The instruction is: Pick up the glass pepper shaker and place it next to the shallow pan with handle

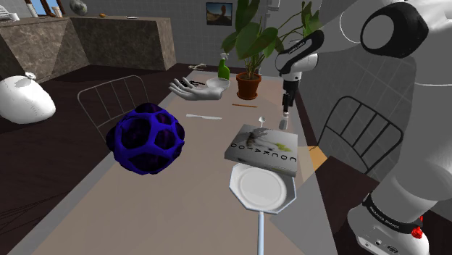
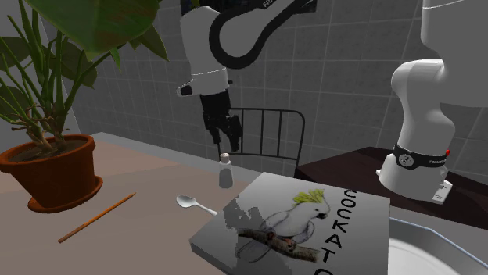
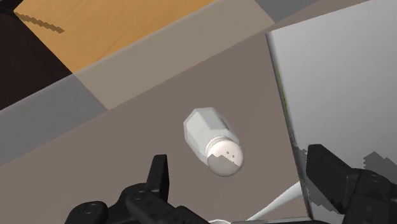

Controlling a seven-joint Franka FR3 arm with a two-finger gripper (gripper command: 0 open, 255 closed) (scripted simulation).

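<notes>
Hanging right above the pepper shaker [image 2: 226, 170], the claw [image 2: 225, 143] was wide open and held nothing. The shaker stood upright on the tabletop [image 2: 141, 170], just beside the book [image 2: 313, 226]. I think the claw should drop straight down and squeeze below the cap. The end of the pan's [image 1: 261, 188] handle was cut off from sight.

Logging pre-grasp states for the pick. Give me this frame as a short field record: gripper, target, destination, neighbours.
gripper: gripper open, poised above the shaker, not touching it
target: pepper shaker upright on the table, capped, close to the book's corner
destination: white pan with its handle, across the book from the shaker
neighbours: cockatoo book lying flat; spoon beside it
stage: shaker not yet grasped
</notes>
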